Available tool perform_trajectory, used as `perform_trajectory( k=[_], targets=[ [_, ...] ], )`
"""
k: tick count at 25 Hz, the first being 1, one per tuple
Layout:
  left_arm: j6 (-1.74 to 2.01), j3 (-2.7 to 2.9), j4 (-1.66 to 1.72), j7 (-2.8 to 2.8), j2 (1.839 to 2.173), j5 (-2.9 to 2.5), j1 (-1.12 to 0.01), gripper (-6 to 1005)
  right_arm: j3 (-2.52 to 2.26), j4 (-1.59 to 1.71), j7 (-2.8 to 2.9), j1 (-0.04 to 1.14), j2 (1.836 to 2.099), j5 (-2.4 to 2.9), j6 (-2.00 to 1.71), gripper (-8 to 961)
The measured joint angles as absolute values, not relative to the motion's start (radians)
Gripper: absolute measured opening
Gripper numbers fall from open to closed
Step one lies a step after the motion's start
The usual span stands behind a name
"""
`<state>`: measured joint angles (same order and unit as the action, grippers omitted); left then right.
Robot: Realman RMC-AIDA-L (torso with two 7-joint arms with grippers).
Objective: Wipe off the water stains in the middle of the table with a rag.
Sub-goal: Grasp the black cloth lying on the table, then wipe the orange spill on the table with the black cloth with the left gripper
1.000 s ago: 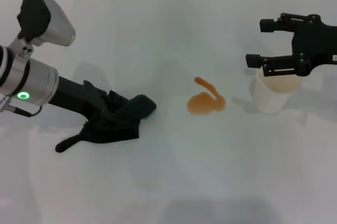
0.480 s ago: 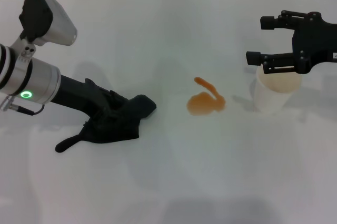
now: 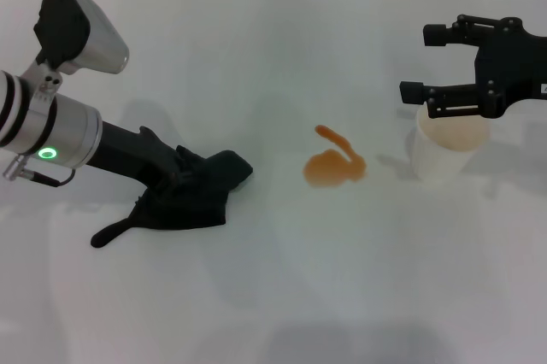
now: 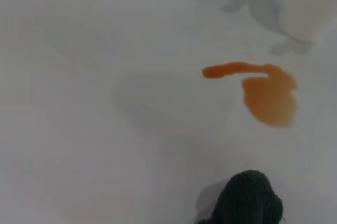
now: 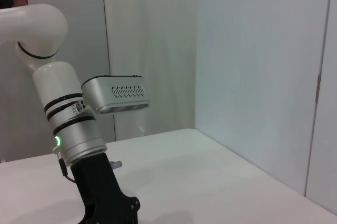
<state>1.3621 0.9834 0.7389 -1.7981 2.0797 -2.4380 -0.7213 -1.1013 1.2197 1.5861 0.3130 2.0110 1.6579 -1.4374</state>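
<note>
Left claw (image 3: 175, 178) clenched on rag (image 3: 184, 197) near counter (image 3: 282, 296) left edge. Right claw (image 3: 419, 65) released above cup (image 3: 446, 152). Next: drag rag onto orange stain (image 3: 335, 164).

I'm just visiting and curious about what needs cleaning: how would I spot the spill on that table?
Start from the broad white table and look at its middle, between the dark rag under the left gripper and the white cup below the open right gripper. The water stains lie there: a flat orange blotch with a short curved tail, the only coloured mark.
</note>
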Motion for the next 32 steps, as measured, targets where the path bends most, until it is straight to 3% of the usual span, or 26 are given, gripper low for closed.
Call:
perform_trajectory(
  k=[2,14,25,32],
  targets=[
    [1.361,0.983,0.737,-1.798,2.08,-2.436,-0.722,96,-1.101,1.22,1.586,0.313,2.011,1.657,-1.438,870],
    [1.286,0.983,0.732,-1.779,2.08,-2.374,-0.74,68,-1.101,1.216,1.579,0.311,2.011,1.646,-1.439,869],
    [1.113,0.984,0.513,-1.646,2.081,-2.256,-0.91,68,-1.101,1.212,1.575,0.306,2.01,1.632,-1.436,869],
    [1.047,0.992,0.465,-1.6,2.086,-2.161,-0.943,68,-1.081,1.218,1.57,0.3,2.01,1.632,-1.443,869]
  ],
)
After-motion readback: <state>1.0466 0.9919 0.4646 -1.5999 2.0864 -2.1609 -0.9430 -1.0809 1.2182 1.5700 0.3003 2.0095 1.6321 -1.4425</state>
